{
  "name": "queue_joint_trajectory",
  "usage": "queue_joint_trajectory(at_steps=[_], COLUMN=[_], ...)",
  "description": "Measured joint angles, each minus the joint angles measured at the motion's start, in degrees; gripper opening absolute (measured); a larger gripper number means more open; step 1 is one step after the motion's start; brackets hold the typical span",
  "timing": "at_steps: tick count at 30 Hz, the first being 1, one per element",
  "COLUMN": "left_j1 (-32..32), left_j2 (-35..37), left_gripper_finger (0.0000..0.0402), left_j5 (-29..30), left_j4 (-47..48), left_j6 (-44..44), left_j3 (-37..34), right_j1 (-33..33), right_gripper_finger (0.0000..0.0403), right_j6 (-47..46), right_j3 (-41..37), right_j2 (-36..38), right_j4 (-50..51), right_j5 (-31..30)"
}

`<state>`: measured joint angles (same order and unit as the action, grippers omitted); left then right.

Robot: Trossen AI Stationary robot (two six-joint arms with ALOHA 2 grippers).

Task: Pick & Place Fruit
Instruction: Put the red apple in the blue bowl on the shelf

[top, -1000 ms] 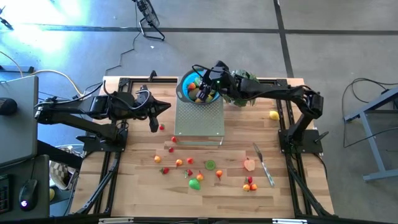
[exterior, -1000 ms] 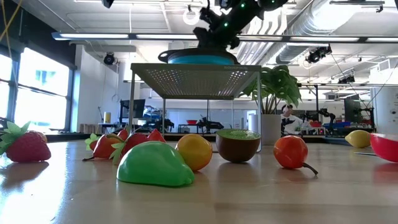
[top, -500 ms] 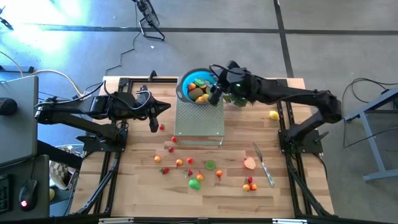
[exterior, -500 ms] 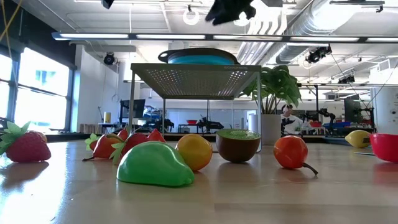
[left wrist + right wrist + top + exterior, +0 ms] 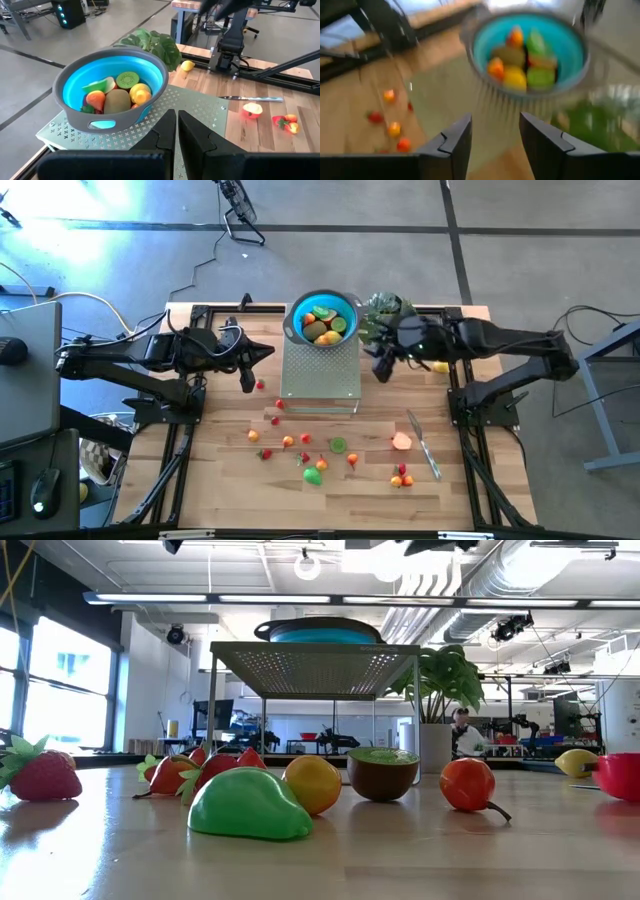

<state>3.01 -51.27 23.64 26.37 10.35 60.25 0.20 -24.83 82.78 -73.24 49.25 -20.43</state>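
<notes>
Right gripper (image 5: 381, 369), high view: raised beside the perforated metal stand (image 5: 320, 370), on its right, just in front of the leafy plant (image 5: 385, 308); fingers apart, nothing between them. Left gripper (image 5: 248, 380): to the left of the stand, fingers together, empty. Blue bowl (image 5: 296, 313) on the far end of the stand, several fruit inside (image 5: 322, 325). More fruit (image 5: 314, 475) scattered over the near half of the tabletop (image 5: 220, 480), among them a green piece, small red and orange ones, and a pinkish half (image 5: 401, 443) beside the silver knife (image 5: 424, 444); one yellow fruit (image 5: 440, 364) near the right arm.

Low view: green fruit (image 5: 248, 805), orange fruit (image 5: 313, 784), brown half with green face (image 5: 382, 773), red-orange fruit (image 5: 467, 783) and strawberries (image 5: 42, 771) in the foreground; stand (image 5: 317, 662) behind them with the bowl (image 5: 320, 631) on top; plant (image 5: 445, 680) to its right.

Left wrist view: own fingers (image 5: 167, 135) pressed together; bowl (image 5: 75, 112) ahead, holding kiwi, yellow, orange and green pieces; knife (image 5: 250, 98) and pinkish half (image 5: 252, 109) farther off on the tabletop.

Right wrist view: own fingers (image 5: 456, 137) parted and empty; bowl (image 5: 570, 75) with fruit (image 5: 515, 77) ahead, small red and orange fruit (image 5: 394, 130) on the tabletop beyond.
</notes>
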Motion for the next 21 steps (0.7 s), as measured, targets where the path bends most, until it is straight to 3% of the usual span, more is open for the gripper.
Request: queue_joint_trajectory(at_steps=[7, 12, 16, 21], left_j1=[0.0, 0.0, 0.0, 0.02], left_j2=[0.0, 0.0, -0.64, -1.18], left_gripper_finger=[0.0014, 0.0014, 0.0014, 0.0014], left_j5=[-0.02, -0.04, -0.04, -0.07], left_j4=[1.14, 2.0, 2.35, 2.5], left_j6=[0.02, 0.44, 0.45, 0.45], left_j3=[0.0, 0.0, 0.0, 0.0], right_j1=[4.46, 8.47, 11.97, 14.91], right_gripper_finger=[0.0145, 0.0153, 0.0179, 0.0251], right_j6=[-15.54, -17.14, -17.04, -17.6], right_j3=[0.0, -0.09, -0.11, -0.89], right_j2=[0.49, -0.28, -0.56, -1.12], right_j4=[16.09, 23.17, 24.07, 24.3], right_j5=[3.76, 10.91, 11.1, 9.86])
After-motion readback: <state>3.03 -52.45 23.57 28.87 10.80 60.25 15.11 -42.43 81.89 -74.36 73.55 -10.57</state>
